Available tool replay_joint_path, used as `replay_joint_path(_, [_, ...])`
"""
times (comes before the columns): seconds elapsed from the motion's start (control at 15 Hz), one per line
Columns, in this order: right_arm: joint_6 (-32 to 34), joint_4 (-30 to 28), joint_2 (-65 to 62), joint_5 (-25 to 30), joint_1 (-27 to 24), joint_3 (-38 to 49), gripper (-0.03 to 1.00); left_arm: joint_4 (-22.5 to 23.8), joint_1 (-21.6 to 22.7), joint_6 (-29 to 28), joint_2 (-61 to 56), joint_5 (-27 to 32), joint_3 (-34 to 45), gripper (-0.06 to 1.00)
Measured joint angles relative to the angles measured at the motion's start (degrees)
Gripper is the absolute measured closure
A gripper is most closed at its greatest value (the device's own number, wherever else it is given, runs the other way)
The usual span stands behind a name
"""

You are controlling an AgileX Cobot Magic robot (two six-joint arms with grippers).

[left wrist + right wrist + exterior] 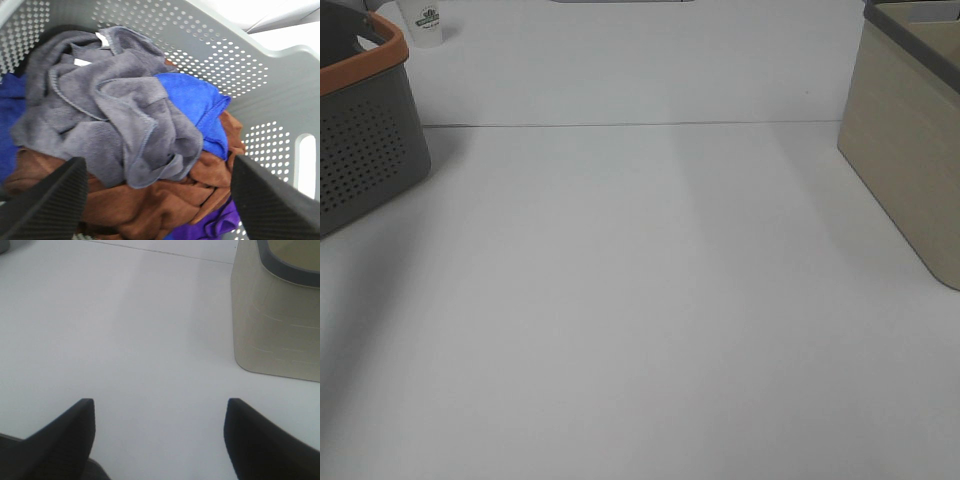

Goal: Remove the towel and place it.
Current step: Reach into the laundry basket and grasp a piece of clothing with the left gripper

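In the left wrist view, the charcoal towel (115, 115) lies crumpled on top of a pile of cloths inside the grey perforated basket (210, 45). A small white tag (102, 39) shows at its far corner. My left gripper (157, 200) hovers open just above the pile, its fingers (45, 205) apart on either side of the towel's near fold, holding nothing. My right gripper (157, 435) stands open over bare white table, also holding nothing. Neither arm shows in the exterior high view.
Brown (150, 200), blue (200, 107) and purple (210, 225) cloths lie under the towel. The grey basket with an orange rim (365, 150) stands at the table's far left, a beige bin (910, 150) at the far right, a white cup (425, 22) behind the basket.
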Motion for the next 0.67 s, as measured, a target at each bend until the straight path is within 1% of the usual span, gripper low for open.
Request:
replay_joint_path(0.27, [2.18,-1.15,0.00,0.00,0.00,0.06,0.25,-0.17,0.52,-0.97,7.33,-0.11,-8.19,0.21])
replay_joint_path(0.33, [2.69,-1.43,0.00,0.00,0.00,0.17,0.25,-1.78,1.15,-0.52,8.59,0.57,-9.51,0.21])
replay_joint_path(0.47, [2.98,-1.60,0.00,0.00,0.00,0.17,0.25,-4.24,2.81,2.46,9.68,2.18,-10.26,0.22])
replay_joint_path(0.53, [2.98,-1.60,0.00,0.00,0.00,0.17,0.25,-5.04,3.84,4.58,10.26,2.46,-10.26,0.22])
replay_joint_path(0.67, [3.27,-1.95,0.00,0.00,0.00,0.17,0.25,-6.42,5.39,6.76,11.46,3.15,-10.26,0.22])
